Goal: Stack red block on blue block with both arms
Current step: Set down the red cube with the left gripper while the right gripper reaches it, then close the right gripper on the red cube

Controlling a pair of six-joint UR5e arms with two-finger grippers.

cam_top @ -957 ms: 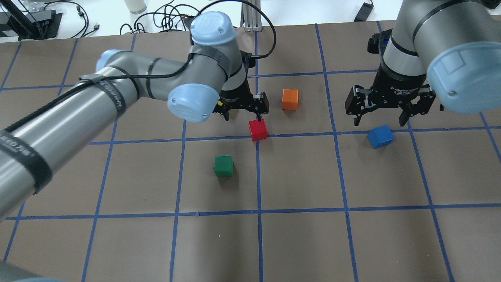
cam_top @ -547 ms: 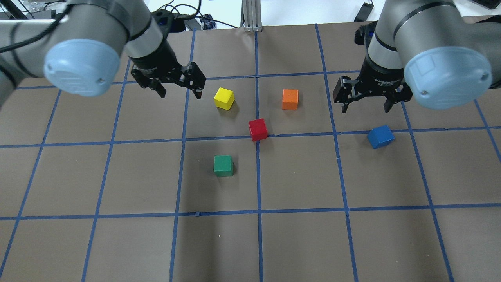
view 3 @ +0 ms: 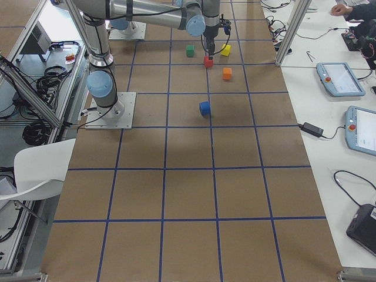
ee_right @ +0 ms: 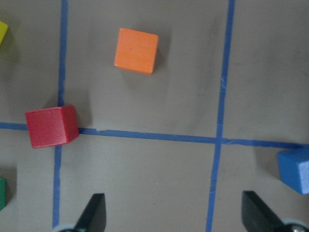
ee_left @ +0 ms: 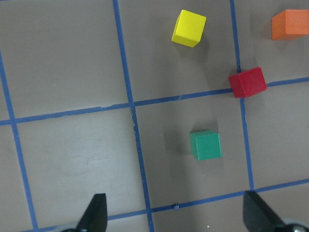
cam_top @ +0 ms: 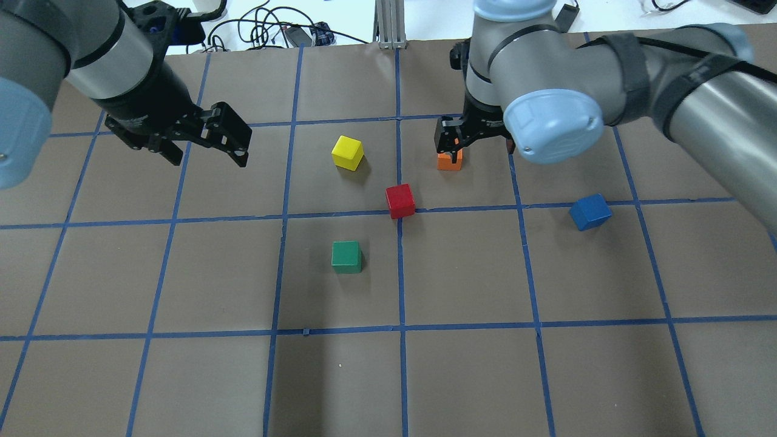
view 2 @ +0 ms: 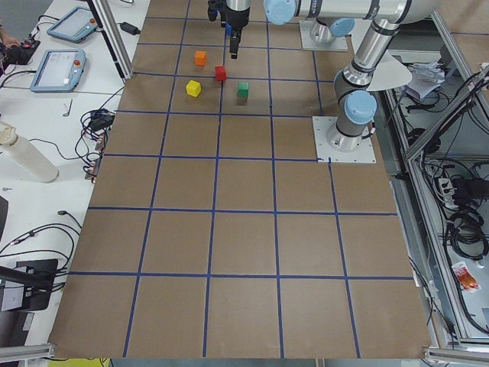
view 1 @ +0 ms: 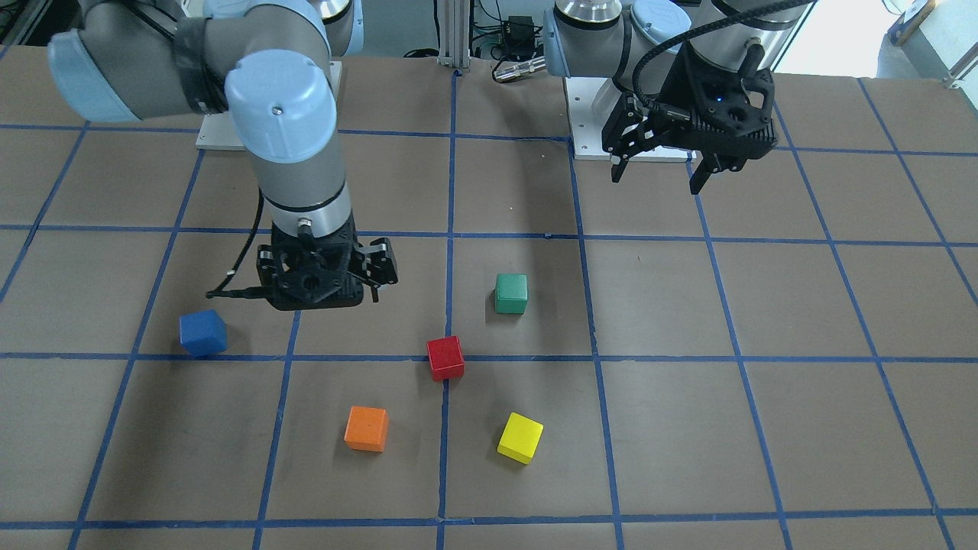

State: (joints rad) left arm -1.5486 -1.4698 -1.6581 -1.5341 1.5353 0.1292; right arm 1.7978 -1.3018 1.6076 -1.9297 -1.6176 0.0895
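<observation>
The right gripper's fingers [ee_right: 94, 215] are spread wide with nothing between them, and they point down at bare worktop [cam_top: 485, 376]. The right gripper [ee_right: 175, 212] hangs between the two task cubes: in its wrist view the red block [ee_right: 51, 126] lies off to one side and the blue block [ee_right: 295, 169] just enters at the opposite edge. How high it hangs above the surface is hard to judge from these angles. The left gripper's fingers [ee_left: 96, 215] are likewise parted and empty. The left gripper [cam_top: 208, 155] is raised and well apart from every cube.

The red block rests on the worktop at a crossing of the blue tape lines, near the middle of the group. The orange cube [view 1: 366, 428], yellow cube [cam_top: 348, 152] and green cube [cam_top: 346, 256] lie around it. The blue block sits alone, well apart, turned slightly against the grid.

Nothing has been picked up, so this looks like the approach to the first grasp. Next, one gripper needs to centre over the red block, turn its wrist to square the fingers with the cube's faces, then descend and close, keeping clear of the orange cube nearby.
</observation>
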